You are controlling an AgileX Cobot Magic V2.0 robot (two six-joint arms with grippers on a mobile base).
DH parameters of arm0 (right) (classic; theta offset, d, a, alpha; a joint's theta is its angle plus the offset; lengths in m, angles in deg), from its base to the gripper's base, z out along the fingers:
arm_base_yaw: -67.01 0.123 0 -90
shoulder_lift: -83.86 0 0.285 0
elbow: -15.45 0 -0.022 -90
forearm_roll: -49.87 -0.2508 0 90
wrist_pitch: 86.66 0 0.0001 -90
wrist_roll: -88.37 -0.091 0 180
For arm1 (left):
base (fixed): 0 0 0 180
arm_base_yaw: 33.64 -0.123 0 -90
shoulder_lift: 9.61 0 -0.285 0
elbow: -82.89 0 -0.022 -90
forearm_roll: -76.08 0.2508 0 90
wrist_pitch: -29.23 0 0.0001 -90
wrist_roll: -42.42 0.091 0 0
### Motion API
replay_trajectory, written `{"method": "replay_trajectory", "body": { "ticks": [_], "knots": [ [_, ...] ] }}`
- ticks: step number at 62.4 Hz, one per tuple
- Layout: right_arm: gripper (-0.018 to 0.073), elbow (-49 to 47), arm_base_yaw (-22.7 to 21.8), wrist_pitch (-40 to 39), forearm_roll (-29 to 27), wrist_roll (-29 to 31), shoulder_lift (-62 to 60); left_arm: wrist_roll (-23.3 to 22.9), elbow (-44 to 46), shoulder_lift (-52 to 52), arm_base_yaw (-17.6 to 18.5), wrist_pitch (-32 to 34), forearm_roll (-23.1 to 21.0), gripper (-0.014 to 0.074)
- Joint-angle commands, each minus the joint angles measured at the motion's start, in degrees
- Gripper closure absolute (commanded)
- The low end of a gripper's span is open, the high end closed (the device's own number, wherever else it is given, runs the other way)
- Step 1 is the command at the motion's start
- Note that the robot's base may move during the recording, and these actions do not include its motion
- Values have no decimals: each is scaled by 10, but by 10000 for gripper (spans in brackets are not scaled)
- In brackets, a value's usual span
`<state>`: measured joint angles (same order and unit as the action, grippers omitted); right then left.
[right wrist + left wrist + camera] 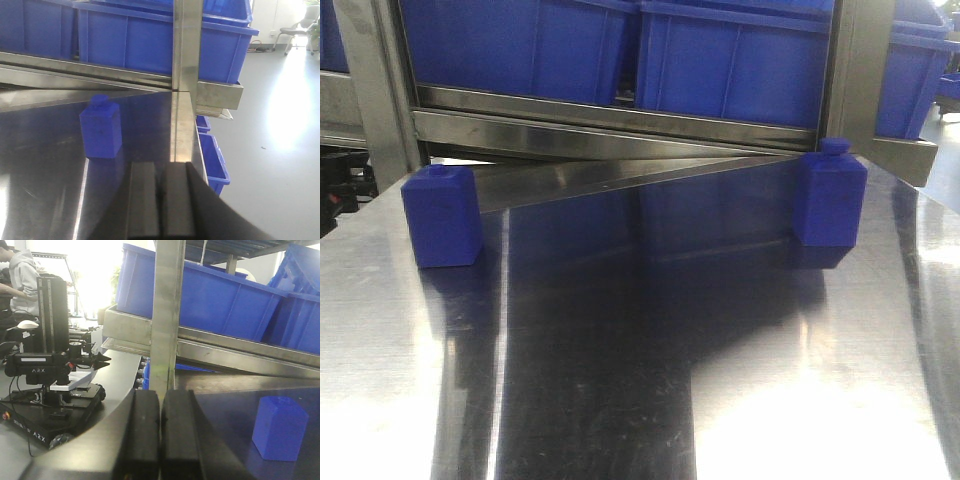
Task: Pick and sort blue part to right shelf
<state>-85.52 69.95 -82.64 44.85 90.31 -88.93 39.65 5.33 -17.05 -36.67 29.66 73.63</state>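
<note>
Blue part (830,200) stands upright on the steel table (620,380) at 2 o'clock in the front view, just beside a post (860,70) of the right shelf (620,128). A second blue part (442,218) stands at 9 o'clock near the other post, and neither is held. The main risk lies in the fingers. In the right wrist view the right gripper (161,170) has its two pads pressed together with no gap, holding nothing and touching nothing, and a part with a knob on top sits at 11 o'clock from it. The left gripper (160,400) is likewise closed tight and empty, with a part at 2 o'clock from it. If either arm goes in like this, the closed tips would likely shove the part across the slick, shiny steel or tip it over rather than grip it, so the fingers need to spread wide first. A second hazard is the shelf post that rises dead ahead at 12 o'clock of each gripper, where a straight reach could strike it. On the way to the shelf, the tall walls of the blue bins (520,45) could catch a part carried too low.
</note>
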Motion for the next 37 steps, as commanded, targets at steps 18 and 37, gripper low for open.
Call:
{"method": "replay_trajectory", "body": {
  "ticks": [18, 37],
  "knots": [
    [526, -13, -2, -52, 6, -1, -12, -4, 38, 9, 3, 138, 6, 471],
    [526, -13, -3, -69, 6, -1, -12, -4, 327, -131, 4, -170, 14, 450]
  ]
}}
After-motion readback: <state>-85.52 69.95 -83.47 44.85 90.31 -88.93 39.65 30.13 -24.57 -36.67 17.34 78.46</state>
